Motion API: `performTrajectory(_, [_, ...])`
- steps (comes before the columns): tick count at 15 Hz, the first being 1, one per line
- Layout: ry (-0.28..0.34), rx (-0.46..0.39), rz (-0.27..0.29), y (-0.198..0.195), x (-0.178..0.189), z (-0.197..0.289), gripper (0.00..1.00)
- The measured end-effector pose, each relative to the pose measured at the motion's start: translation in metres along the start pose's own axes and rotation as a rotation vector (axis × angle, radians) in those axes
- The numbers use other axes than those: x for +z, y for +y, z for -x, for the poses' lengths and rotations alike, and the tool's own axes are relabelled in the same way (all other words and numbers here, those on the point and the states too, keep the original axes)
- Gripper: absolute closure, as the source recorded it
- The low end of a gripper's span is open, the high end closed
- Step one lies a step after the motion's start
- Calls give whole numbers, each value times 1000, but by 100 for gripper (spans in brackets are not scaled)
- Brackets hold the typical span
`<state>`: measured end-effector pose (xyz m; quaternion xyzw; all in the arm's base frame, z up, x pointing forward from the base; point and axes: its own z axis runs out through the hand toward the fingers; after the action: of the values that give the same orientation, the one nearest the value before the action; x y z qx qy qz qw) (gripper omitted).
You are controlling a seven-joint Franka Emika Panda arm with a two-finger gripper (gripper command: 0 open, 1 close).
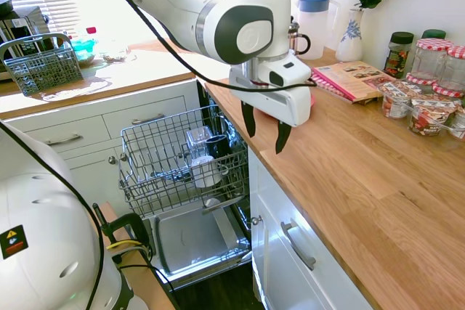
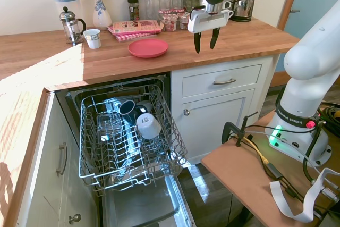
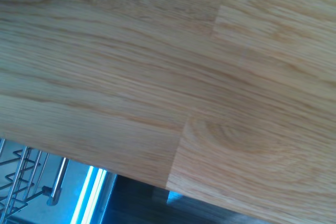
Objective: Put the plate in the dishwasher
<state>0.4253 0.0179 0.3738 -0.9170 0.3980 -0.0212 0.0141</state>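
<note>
Gripper (image 2: pixel 205 41) above the tabletop (image 2: pixel 244 38) near its front edge, fingers (image 2: pixel 197 43) apart and holding nothing; plate (image 2: pixel 148 48) flat on the tabletop, near the front edge, well apart from the gripper; dishwasher (image 2: pixel 127 147) below that edge, door down, wire rack (image 2: pixel 90 147) pulled out, cups (image 2: pixel 148 125) inside; wrist view shows wood grain.

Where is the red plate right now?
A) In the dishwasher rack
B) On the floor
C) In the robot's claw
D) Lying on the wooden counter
D: the plate lies flat on the wooden counter, apart from the open, empty gripper hanging above the counter beside it.
</note>
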Motion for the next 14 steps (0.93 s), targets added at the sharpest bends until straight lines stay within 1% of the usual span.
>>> performTrajectory(1, [-3, 3, 2, 0, 1, 0, 0])
performTrajectory(2, [-7, 24, 0, 0, 0, 0, 0])
performTrajectory(5, [-4, 118, -59, -15, -20, -9, 0])
performTrajectory(7, [2, 155, -92, -37, -30, -14, 0])
performTrajectory(8, [-3, 172, -113, -51, -30, -18, 0])
performTrajectory(11, [-66, 223, -200, -89, -10, -35, 0])
performTrajectory(13, [-100, 257, -250, -101, 7, -54, 0])
performTrajectory(14, [-103, 275, -280, -103, 12, -65, 0])
